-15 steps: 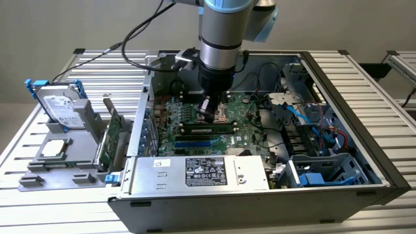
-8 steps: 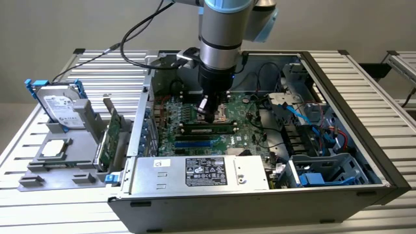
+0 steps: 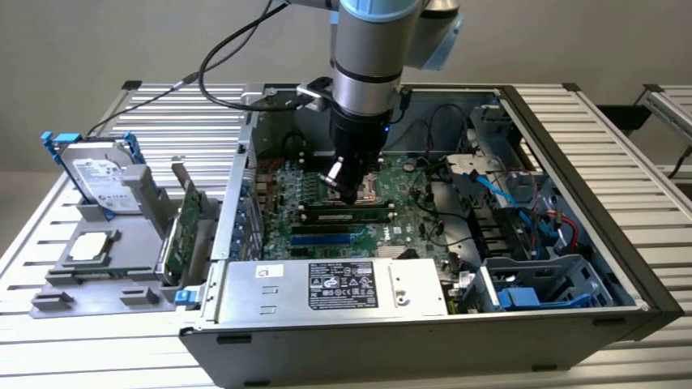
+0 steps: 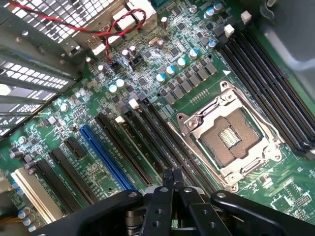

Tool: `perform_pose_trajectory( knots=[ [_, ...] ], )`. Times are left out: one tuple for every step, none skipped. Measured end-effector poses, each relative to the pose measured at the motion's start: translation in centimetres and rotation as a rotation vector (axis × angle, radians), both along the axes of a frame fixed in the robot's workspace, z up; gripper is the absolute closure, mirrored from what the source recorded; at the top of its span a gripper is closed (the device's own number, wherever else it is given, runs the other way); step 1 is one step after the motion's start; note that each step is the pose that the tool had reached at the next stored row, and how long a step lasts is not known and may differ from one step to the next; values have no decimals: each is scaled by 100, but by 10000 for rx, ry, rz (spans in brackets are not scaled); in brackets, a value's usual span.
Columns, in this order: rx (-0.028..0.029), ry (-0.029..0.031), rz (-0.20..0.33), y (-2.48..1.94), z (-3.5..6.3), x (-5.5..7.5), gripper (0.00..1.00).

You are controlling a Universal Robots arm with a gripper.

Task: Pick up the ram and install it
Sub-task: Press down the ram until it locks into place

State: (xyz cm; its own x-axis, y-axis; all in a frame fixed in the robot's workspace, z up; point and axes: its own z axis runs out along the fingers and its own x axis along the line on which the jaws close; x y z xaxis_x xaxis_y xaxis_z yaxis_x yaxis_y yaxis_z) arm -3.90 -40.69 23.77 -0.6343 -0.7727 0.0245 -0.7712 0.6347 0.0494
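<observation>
The black two-fingered gripper [image 4: 172,178] has its fingers pressed fully together, holding nothing, its tips hovering just above the long black memory slots [image 4: 147,142] of the green motherboard [image 4: 162,78]. In the exterior view, the ram [image 3: 348,215], a long thin green stick with black chips, lies seated in a slot just below the gripper [image 3: 348,193]. Beside the tips sits the silver-framed square processor socket [image 4: 229,135]. Farther off runs a blue expansion slot [image 4: 106,152].
</observation>
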Motion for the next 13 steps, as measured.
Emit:
perform_pose_trajectory(
  knots=[
    [-2, 0, -128, 0, 0, 0, 89],
    [-5, 0, -271, 0, 0, 0, 89],
    [-7, 0, -403, 0, 0, 0, 89],
    [-10, 0, -537, 0, 0, 0, 89],
    [-12, -1, -668, 0, 0, 0, 89],
    [-15, 0, -802, 0, 0, 0, 89],
    [-18, 0, -933, 0, 0, 0, 89],
    [-21, 0, -1066, 0, 0, 0, 89],
    [-23, 0, -1208, 0, 0, 0, 89],
    [-24, 0, -1341, 0, 0, 0, 89],
    [-25, -1, -1477, 0, 0, 0, 89],
    [-27, 0, -1610, 0, 0, 0, 89],
    [-28, 0, -1746, 0, -1, 0, 89]
  ],
)
